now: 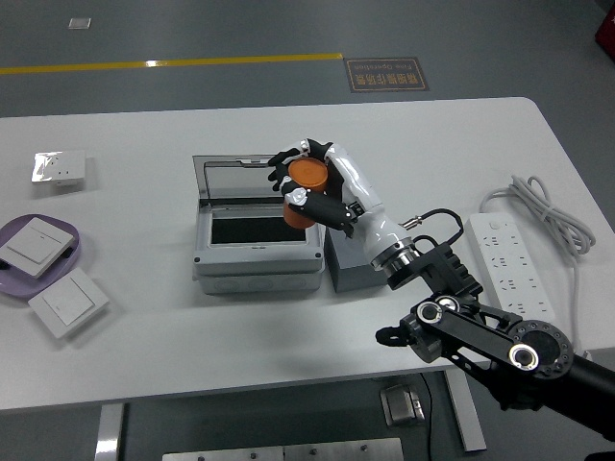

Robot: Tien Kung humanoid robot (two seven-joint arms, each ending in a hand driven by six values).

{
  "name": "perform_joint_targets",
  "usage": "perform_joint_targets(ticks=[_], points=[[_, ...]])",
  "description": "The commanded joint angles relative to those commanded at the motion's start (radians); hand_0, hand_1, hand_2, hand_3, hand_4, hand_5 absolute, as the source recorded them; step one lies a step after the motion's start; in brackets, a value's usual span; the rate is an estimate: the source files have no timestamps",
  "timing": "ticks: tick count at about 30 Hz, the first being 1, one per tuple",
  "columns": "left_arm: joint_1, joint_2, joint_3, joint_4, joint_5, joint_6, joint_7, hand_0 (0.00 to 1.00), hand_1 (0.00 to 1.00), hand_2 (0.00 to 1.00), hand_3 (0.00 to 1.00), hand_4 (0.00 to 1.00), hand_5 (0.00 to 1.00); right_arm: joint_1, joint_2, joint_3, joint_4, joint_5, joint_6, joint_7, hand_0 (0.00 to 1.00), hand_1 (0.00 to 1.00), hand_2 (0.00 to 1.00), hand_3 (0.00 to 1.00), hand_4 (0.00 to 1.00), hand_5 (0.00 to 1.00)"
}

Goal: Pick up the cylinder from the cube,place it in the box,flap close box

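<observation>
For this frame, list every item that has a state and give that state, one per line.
Orange cylinder: gripped in the right robot hand, lifted over the box's right edge.
Grey plastic box: open, nothing seen inside.
Clear hinged flap: raised at the back.
Grey cube: right of the box, top hidden by the arm.
White power strip: nothing plugged in.
Left robot hand: out of view.

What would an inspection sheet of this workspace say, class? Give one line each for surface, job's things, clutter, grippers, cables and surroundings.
Surface: white table.
Job's things: orange cylinder held over the open grey box; lid raised; grey cube beside the box.
Clutter: wall switches at left, one on a purple plate.
Grippers: right hand grasps the cylinder; left not in view.
Cables: power strip with white cord.
Surroundings: grey floor, yellow line.
</observation>
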Motion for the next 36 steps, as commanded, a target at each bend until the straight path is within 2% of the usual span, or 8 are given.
perform_joint_targets(ticks=[6,7,9,20,25,31,32,36], points=[[-0.003,0.006,0.014,-0.001,-0.003,0.001,0.001,0.62,0.626,0.601,0.623,0.709,0.247,0.072,0.033,-0.063,-0.001,-0.085,0.013,-0.054,0.357,0.283,0.215,0.199,0.002,0.002],[-0.003,0.007,0.019,0.0,-0.006,0.002,0.001,0.619,0.626,0.601,0.623,0.709,0.248,0.084,0.04,-0.073,-0.002,-0.107,0.016,-0.068,0.269,0.263,0.217,0.197,0.002,0.002],[-0.002,0.008,0.031,0.0,-0.013,0.003,0.001,0.619,0.626,0.601,0.623,0.709,0.248,0.106,0.053,-0.085,-0.007,-0.158,0.024,-0.104,0.269,0.263,0.217,0.197,0.002,0.002],[0.0,0.009,0.056,0.002,-0.027,0.004,0.002,0.618,0.626,0.6,0.623,0.709,0.248,0.175,0.121,-0.134,-0.072,-0.577,0.157,-0.413,0.146,0.206,0.223,0.198,0.002,0.002],[-0.003,0.011,0.057,0.001,-0.023,0.004,0.003,0.618,0.626,0.6,0.623,0.709,0.246,0.185,0.15,-0.153,-0.161,-0.771,0.16,-0.529,0.153,0.234,0.242,0.225,0.002,0.002],[-0.006,0.011,0.056,-0.001,-0.017,0.004,0.003,0.618,0.626,0.6,0.623,0.709,0.246,0.191,0.164,-0.146,-0.234,-0.924,0.16,-0.559,0.153,0.234,0.242,0.225,0.002,0.002],[-0.006,0.011,0.057,-0.002,-0.016,0.004,0.003,0.618,0.626,0.601,0.624,0.709,0.246,0.192,0.167,-0.144,-0.248,-0.935,0.163,-0.556,0.301,0.321,0.362,0.345,0.002,0.002],[-0.008,0.011,0.064,-0.003,-0.014,0.005,0.004,0.618,0.626,0.601,0.624,0.709,0.246,0.191,0.171,-0.145,-0.28,-0.936,0.166,-0.548,0.301,0.321,0.362,0.345,0.002,0.002]])
